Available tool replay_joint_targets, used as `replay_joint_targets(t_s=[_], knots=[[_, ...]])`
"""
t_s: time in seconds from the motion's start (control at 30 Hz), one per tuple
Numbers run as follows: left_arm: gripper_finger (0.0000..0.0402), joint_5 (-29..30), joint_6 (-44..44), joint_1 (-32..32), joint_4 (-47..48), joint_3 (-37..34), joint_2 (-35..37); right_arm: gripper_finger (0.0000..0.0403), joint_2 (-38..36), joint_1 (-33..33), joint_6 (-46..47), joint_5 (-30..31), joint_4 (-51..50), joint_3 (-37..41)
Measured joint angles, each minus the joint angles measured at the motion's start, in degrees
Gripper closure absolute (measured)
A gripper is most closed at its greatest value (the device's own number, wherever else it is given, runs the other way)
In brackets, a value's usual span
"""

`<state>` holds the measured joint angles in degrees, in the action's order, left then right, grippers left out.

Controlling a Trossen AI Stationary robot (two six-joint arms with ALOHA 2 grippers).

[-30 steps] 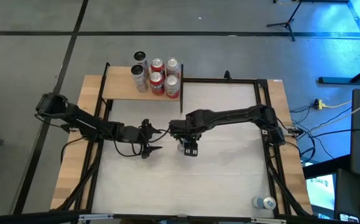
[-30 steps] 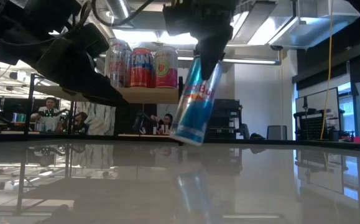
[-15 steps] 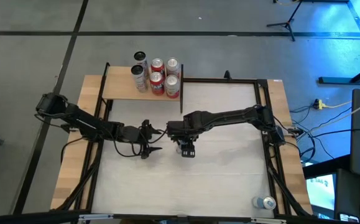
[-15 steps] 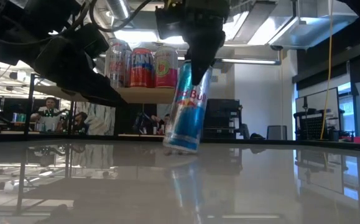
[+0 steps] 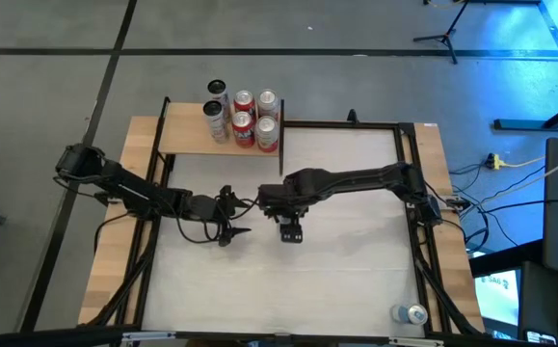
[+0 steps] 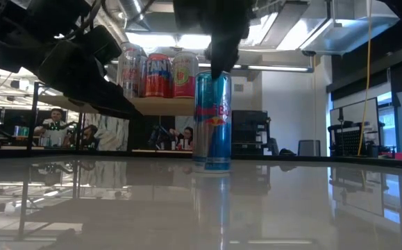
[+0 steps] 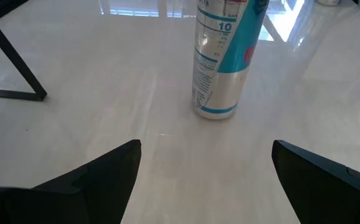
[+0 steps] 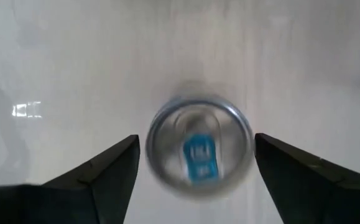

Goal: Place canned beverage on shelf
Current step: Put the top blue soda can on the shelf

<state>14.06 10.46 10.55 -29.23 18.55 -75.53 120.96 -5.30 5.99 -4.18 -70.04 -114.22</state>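
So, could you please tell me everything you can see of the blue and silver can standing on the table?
The blue and silver can is a tall, slim metal drink can with red lettering and a blue pull tab on its silver top. It stands upright on the white tabletop, near the middle. The right gripper sits directly above it with its fingers spread on either side, not touching. The shelf lies beyond.

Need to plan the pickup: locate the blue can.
In the low view the blue can stands upright mid-table, directly beneath the open right gripper, right of the left gripper.
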Motion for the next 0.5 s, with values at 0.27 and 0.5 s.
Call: replay_joint_targets(t_s=[0.27,0.5], knots=[[0.005,0.0,0.1,0.0,-1.1,0.0,0.0,0.0103,-1.1,-3.6,1.1,5.0,-7.9,-8.4],[0.005,-2.0,2.0,0.0,-3.3,0.0,0.0,0.0119,-5.3,-8.8,3.8,11.8,-9.5,-0.4]])
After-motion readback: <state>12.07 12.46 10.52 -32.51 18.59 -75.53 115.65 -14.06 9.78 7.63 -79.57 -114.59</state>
